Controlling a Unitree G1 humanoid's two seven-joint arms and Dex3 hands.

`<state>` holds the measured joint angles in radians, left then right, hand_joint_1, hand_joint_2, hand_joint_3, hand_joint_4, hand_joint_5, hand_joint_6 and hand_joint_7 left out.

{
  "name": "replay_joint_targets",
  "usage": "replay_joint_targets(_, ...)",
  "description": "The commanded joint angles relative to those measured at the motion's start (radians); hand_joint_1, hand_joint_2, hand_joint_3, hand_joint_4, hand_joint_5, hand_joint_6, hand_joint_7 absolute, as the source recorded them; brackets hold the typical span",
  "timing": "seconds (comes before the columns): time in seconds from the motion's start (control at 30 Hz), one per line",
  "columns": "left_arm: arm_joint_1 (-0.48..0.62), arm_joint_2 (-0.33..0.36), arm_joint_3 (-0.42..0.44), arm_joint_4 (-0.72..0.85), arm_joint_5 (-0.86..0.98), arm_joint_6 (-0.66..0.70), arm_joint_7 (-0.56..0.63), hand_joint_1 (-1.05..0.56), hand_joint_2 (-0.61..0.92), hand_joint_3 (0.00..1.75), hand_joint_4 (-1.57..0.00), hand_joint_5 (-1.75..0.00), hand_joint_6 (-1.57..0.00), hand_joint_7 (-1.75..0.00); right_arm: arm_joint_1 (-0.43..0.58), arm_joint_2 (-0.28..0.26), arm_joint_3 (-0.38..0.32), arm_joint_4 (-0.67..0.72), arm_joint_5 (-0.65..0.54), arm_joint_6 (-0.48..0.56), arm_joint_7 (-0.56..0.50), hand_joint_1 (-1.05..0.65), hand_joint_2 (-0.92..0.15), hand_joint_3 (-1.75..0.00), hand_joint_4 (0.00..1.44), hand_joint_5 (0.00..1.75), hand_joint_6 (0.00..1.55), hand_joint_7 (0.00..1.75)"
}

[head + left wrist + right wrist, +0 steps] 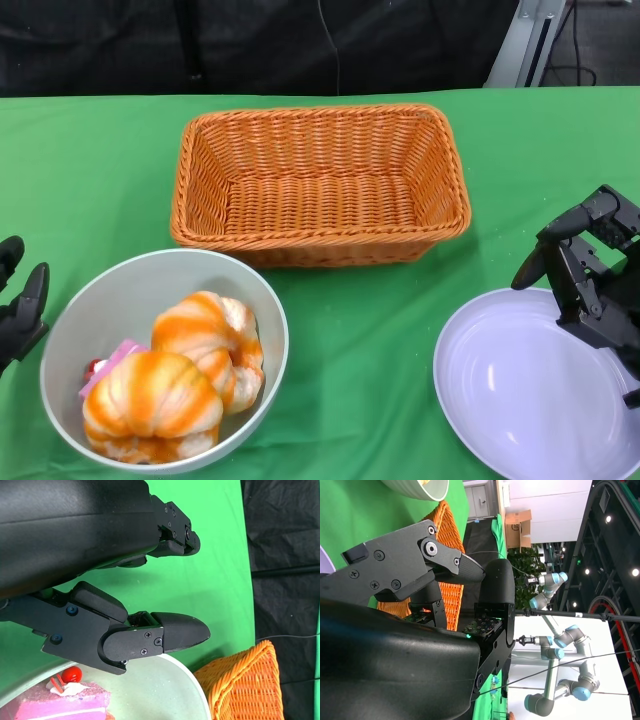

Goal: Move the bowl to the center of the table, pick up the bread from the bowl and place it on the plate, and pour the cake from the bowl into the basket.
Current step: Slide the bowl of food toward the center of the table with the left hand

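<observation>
The pale grey round bowl (262,325), holding two orange-striped bread rolls (205,350) and a pink cake slice (108,362), sits just in front of the woven orange basket (320,185), left of the lilac plate (525,390). It looks rigid, smooth and likely slippery, so its rim seems the best hold. The left hand (20,310) waits just beside the bowl and the right hand (585,265) hovers over the plate, both empty, the left with fingers apart and the right with fingers closed.

The head camera looks down on the green surface (380,330) from its near edge. Each wrist camera sits close behind its own hand; all three views share the orange basket (320,180) and the bowl (130,290).
</observation>
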<state>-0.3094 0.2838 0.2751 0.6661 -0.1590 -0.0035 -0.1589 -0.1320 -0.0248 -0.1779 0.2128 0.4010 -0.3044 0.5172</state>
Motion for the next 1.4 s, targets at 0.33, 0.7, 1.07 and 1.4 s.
replay_joint_targets(0.33, -0.021, 0.045, -0.02, 0.0, 0.016, 0.06, -0.008, -0.76, 0.92, 0.59, -0.27, -0.02, -0.26, -0.02, -0.007, -0.011, -0.006, 0.013, 0.004, -0.022, 0.007, -0.08, -0.77, -0.82, 0.79, 1.69, 0.66, 1.45)
replay_joint_targets(0.7, 0.007, 0.053, -0.049, -0.071, 0.04, 0.143, -0.007, -0.77, 0.92, 0.59, -0.3, -0.03, -0.27, -0.02, -0.005, -0.013, -0.008, 0.01, 0.003, -0.017, 0.001, -0.09, -0.76, -0.82, 0.8, 1.67, 0.68, 1.42)
replay_joint_targets(1.07, 0.031, 0.023, -0.066, -0.141, 0.03, 0.181, -0.044, -0.76, 0.92, 0.6, -0.27, 0.0, -0.25, 0.0, 0.0, -0.011, -0.002, -0.003, 0.006, -0.007, -0.005, -0.09, -0.76, -0.83, 0.78, 1.68, 0.66, 1.44)
replay_joint_targets(1.4, 0.04, 0.007, -0.084, -0.186, 0.041, 0.213, -0.033, -0.77, 0.92, 0.62, -0.27, 0.0, -0.25, 0.0, -0.001, -0.006, -0.001, 0.004, 0.005, -0.022, -0.002, -0.09, -0.79, -0.79, 0.78, 1.7, 0.66, 1.44)
